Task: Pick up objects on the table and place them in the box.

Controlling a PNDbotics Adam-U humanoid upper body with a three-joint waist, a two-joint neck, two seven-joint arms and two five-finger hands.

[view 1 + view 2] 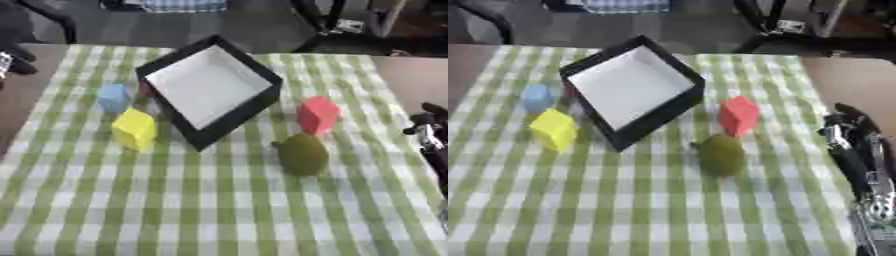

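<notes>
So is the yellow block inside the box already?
No, the yellow block sits on the tablecloth outside the box, to its left.

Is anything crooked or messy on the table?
The black box sits turned cornerwise to the checked cloth, not square with it. Nothing looks spilled or broken; the blocks stand around it, none inside.

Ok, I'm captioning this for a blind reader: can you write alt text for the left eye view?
A black box with a white, empty inside sits on a green-checked tablecloth. A blue block and a yellow block lie to its left, a red block and an olive-green object to its right.
</notes>
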